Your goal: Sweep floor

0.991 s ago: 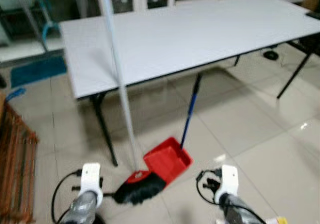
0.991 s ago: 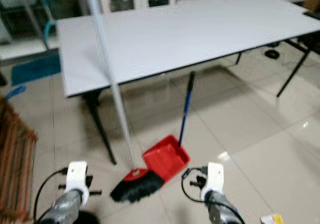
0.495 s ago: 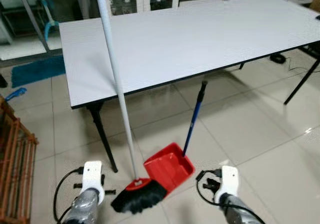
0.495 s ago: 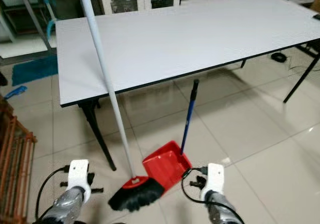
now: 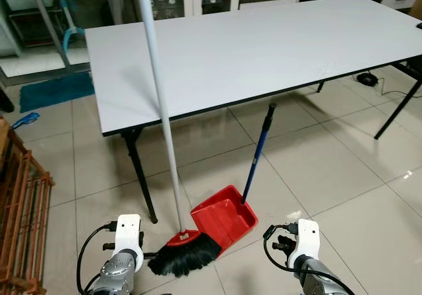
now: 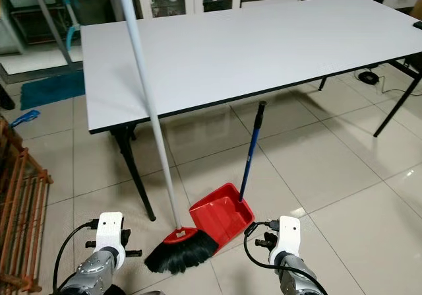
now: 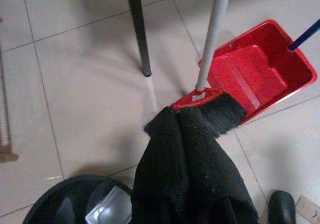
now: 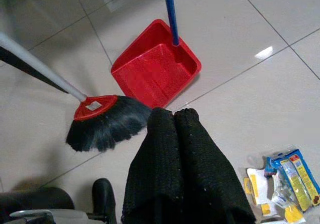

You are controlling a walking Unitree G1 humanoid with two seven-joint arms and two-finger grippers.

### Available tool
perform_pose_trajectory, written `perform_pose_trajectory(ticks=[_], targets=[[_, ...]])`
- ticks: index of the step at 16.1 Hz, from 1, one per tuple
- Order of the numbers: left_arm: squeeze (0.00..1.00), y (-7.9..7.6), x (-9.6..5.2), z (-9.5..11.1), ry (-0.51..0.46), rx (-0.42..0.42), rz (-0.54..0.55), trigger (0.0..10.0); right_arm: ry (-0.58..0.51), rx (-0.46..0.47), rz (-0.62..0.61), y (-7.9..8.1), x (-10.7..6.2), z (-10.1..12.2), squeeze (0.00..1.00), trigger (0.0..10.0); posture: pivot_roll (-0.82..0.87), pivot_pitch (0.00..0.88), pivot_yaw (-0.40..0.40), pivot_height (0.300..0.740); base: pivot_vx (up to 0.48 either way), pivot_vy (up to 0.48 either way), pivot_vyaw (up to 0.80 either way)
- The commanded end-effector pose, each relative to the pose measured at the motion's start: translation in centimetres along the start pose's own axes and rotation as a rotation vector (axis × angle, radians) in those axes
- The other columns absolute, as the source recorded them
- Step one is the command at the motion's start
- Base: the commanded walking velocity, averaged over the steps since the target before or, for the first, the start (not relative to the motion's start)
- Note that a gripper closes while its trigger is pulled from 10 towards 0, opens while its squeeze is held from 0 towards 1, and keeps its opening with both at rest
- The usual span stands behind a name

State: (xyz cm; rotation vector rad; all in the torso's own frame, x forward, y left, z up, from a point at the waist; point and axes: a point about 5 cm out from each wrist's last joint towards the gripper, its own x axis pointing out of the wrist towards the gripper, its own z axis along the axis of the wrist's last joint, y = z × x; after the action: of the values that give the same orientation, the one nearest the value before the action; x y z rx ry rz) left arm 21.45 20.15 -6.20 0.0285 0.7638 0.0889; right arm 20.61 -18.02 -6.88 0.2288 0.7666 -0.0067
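Note:
A broom with a long white handle (image 5: 157, 90) leans against the white table's edge, its red-capped black bristle head (image 5: 185, 258) resting on the tiled floor. Right beside the head lies a red dustpan (image 5: 223, 218) whose blue handle (image 5: 258, 154) rises toward the table. My left gripper (image 7: 179, 119) is shut with nothing in it, held low just short of the broom head (image 7: 212, 112). My right gripper (image 8: 172, 115) is shut too and empty, hovering above the floor close to the dustpan (image 8: 155, 66). Litter, several snack wrappers (image 8: 282, 183), lies on the tiles by my right side.
A large white folding table (image 5: 264, 41) on black legs (image 5: 140, 176) spans the room ahead. A wooden rack (image 5: 20, 222) stands at my left. A blue mat (image 5: 49, 92) lies at the far left, and cabinets line the back wall.
The camera has shifted and the blur has cleared. The broom, the dustpan and both grippers hold the same places relative to each other.

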Motion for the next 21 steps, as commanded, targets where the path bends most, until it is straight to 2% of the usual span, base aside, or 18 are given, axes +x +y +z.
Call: perform_pose_trajectory(ticks=[1,5,18,19,20,21], targets=[[1.00,-0.14,0.08,0.14,0.007,0.031,-0.011,10.0,0.010,-0.004,-0.001,0.08,0.05,-0.01,0.00,10.0,0.00,0.021,-0.009,0.740,0.000,0.000,0.00],[1.00,-0.76,0.06,-0.22,0.032,0.082,-0.037,10.0,0.011,-0.004,-0.004,0.15,0.09,0.02,0.00,10.0,0.00,0.023,-0.008,0.740,0.000,0.000,0.00],[1.00,-1.05,-0.02,-0.73,0.066,0.085,-0.068,10.0,0.062,-0.050,-0.013,0.25,0.05,-0.60,0.00,10.0,0.00,0.000,-0.002,0.740,0.000,0.000,0.00],[1.00,-1.08,-0.03,-0.77,0.067,0.087,-0.071,10.0,0.066,-0.057,-0.010,0.33,0.06,-0.64,0.49,10.0,0.00,0.000,-0.001,0.740,0.000,0.000,0.00],[1.00,-1.08,-0.03,-0.78,0.067,0.088,-0.071,10.0,0.065,-0.060,-0.010,0.35,0.07,-0.63,0.49,10.0,0.00,0.000,-0.001,0.740,0.000,0.000,0.00],[1.00,-1.10,-0.03,-0.79,0.068,0.089,-0.073,10.0,0.067,-0.065,-0.001,0.45,0.07,-0.68,1.00,10.0,0.00,0.000,-0.002,0.740,0.000,0.000,0.00]])
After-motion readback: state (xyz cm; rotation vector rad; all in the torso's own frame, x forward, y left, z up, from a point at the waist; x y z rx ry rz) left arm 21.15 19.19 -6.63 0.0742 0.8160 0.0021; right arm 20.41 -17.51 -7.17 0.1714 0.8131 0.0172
